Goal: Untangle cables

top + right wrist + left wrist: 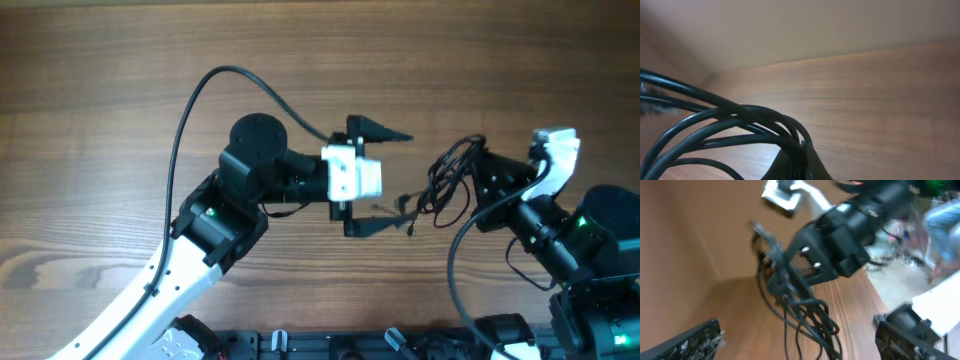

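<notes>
The cables (448, 180) are a tangled bundle of thin black wires right of centre, with loose plug ends trailing left. My right gripper (482, 178) is shut on the bundle's right side. In the right wrist view the cable loops (735, 125) run into the closed jaws (801, 159). My left gripper (385, 180) is wide open just left of the bundle and touches nothing. In the left wrist view the cables (800, 305) hang from the right gripper, between my left gripper's two spread fingers (800, 347).
The wooden table (120, 80) spreads all round. The left arm's thick black cable (200, 95) arcs over the table at the left. The right arm's white and black body (560, 200) is at the right edge.
</notes>
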